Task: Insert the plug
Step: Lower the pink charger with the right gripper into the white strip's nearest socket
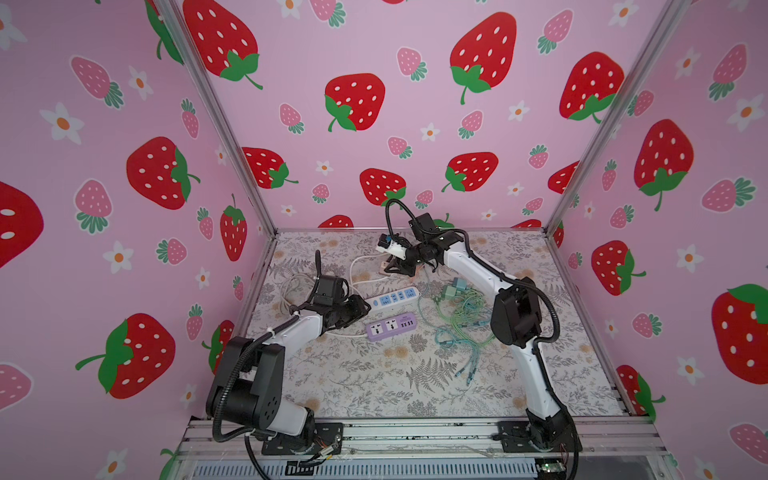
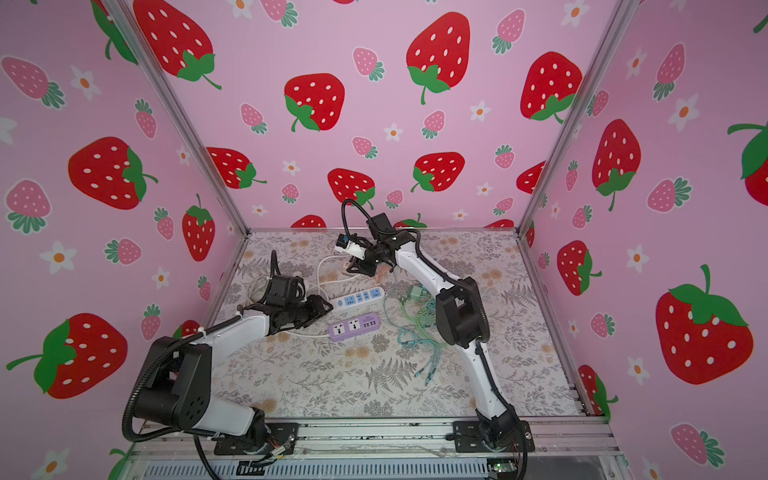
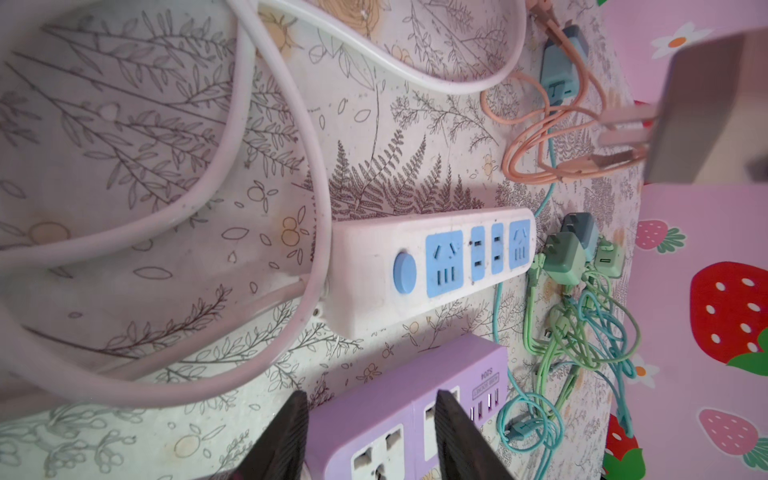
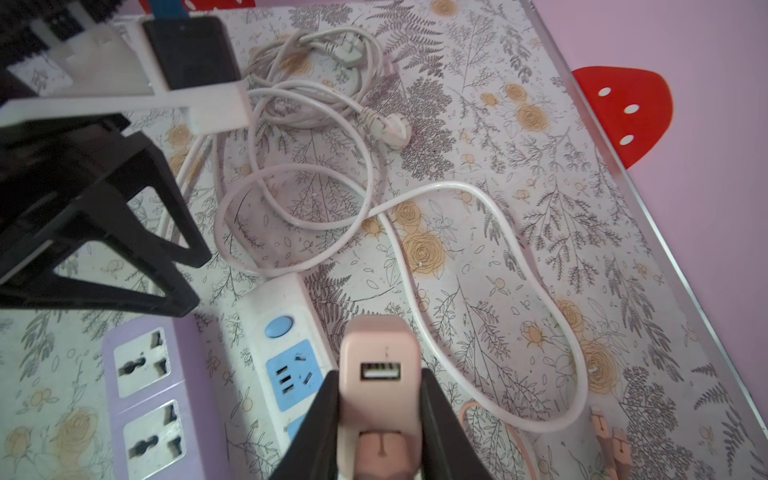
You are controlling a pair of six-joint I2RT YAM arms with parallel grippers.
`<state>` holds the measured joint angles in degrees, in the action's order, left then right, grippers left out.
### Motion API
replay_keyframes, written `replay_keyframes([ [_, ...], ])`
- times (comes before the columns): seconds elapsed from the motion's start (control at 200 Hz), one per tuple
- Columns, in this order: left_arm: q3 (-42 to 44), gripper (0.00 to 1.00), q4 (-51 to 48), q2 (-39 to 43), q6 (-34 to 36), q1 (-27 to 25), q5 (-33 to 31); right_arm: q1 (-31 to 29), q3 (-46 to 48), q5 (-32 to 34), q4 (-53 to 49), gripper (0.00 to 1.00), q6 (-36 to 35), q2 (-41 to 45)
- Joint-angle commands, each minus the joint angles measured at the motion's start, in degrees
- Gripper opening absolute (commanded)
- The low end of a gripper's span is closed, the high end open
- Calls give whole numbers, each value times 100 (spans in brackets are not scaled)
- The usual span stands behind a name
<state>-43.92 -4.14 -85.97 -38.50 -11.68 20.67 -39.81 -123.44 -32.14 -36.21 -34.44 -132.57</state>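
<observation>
My right gripper (image 4: pixel 380 386) clamps the pale pink plastic charger plug (image 4: pixel 380 353) by its sides, raised at twelve o'clock of the white blue-socketed power strip (image 1: pixel 395 297), prongs free. My left gripper (image 3: pixel 372 401) stands half-wide over the lilac power strip (image 3: pixel 453 361), likely to steady it.

Lab test cell; strawberry-print walls (image 1: pixel 374 50), aluminium frame (image 1: pixel 415 434)

Pink wallpaper (image 1: pixel 415 62) printed with red strawberries and white flowers covered the three walls, which met at aluminium corner posts (image 1: pixel 224 137). A floral table cover (image 1: pixel 374 386) of ferns and yellow roses lay flat. On it, right of the middle, green and teal chargers (image 3: pixel 571 257) sat clustered and touching. A tangle of green and teal cables (image 1: pixel 461 324) trailed from them toward the front. A peach cable (image 3: pixel 536 145) lay looped beside a blue-grey charger (image 3: pixel 561 66).
</observation>
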Motion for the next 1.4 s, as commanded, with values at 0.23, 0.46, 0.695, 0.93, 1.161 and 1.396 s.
replay_keyframes([
  [0.23, -419, 40, 208, -593, 176, 106, 338, -175, 354, 23, -681, 16, -1046, 460],
  [0.46, -534, 38, 227, -845, 207, 114, 344, -355, 767, 76, -618, 16, -1231, 562],
  [0.695, -619, 34, 168, -1061, 193, 130, 316, -497, 961, 64, -521, 16, -1328, 522],
  [0.93, -668, 31, 153, -1194, 186, 155, 280, -553, 934, 171, -563, 16, -1460, 435],
  [1.161, -752, 30, 68, -1281, 251, 179, 280, -553, 912, 349, -528, 16, -1529, 348],
  [1.396, -791, 30, -8, -1325, 379, 208, 311, -553, 730, 324, -543, 16, -1574, 163],
])
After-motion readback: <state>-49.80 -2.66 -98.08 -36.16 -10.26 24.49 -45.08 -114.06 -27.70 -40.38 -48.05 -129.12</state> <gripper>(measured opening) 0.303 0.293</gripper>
